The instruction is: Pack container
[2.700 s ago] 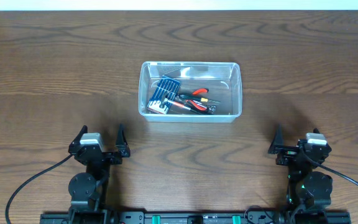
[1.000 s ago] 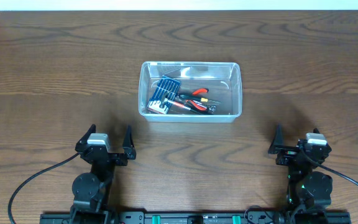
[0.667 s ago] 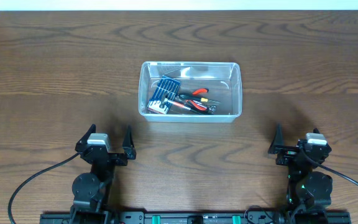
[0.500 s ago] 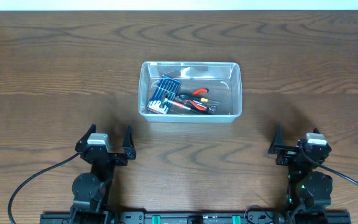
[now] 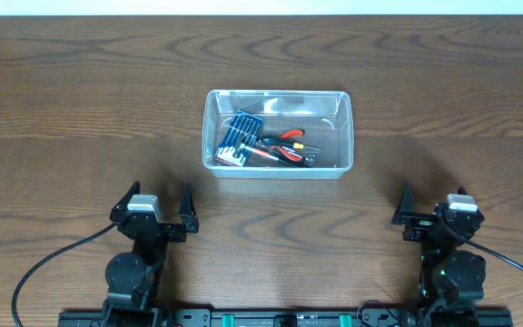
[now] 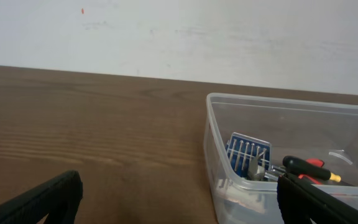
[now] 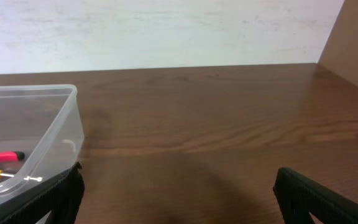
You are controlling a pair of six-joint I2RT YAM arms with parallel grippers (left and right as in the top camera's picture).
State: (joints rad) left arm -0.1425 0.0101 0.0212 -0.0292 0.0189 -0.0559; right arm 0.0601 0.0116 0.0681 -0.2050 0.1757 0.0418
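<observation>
A: Dark wood table (image 5: 62,109), white wall (image 6: 166,31) behind. Where's the container (image 5: 345,136)?
B: Mid-table, fwd of both arms, long axis L–R. Left gripper (image 5: 160,196) nearer, right gripper (image 5: 434,202) farther off. Both spread wide, empty.
A: Contents?
B: Blue bit case (image 5: 236,138), red-handled tools (image 5: 284,136) overlapping, can't count 'em. Wrist views crop the bin.

The container (image 5: 347,136) blocks the table (image 5: 80,118) centre; open wood all around.

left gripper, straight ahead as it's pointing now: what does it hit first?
Probably the container, at its near-left corner, met by the left gripper's right finger; between the two fingers lie table and the container's left end. Depth is unclear.
</observation>
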